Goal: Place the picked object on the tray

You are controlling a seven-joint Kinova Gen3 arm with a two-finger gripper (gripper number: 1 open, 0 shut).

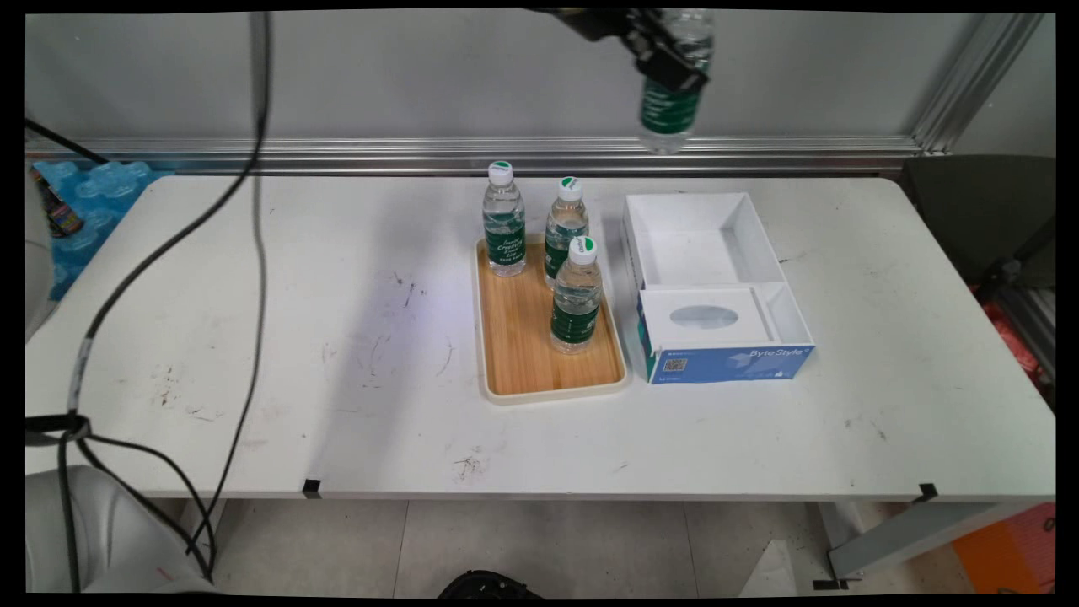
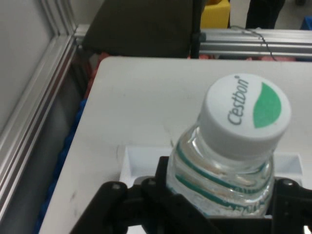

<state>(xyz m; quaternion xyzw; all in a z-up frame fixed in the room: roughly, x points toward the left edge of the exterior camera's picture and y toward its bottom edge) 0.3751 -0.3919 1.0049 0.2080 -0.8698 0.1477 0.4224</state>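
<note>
Nearest to me on the white surface [image 1: 253, 337] sits the wooden tray [image 1: 527, 354], with 3 water bottles standing upright in it: 1 at the near right [image 1: 576, 295], 1 behind it [image 1: 566, 226], and 1 at the far left [image 1: 504, 219]. Just right of the tray, apart from it by a narrow gap, lies the white box [image 1: 716, 244], its far compartment open and bare, its near part carrying a blue-fronted insert with an oval window.

Farther back and high above the box's far end, my claw [image 1: 670, 67] is clamped around a 4th bottle [image 2: 234, 161], gripping the middle of the body, well below the white and green cap; the bottle hangs clear of everything, tilted somewhat off vertical.

To carry this well, I judge I should keep the squeeze firm on the bottle's middle, since thin plastic can slip or buckle, and move smoothly so the hanging weight does not swing.
</note>
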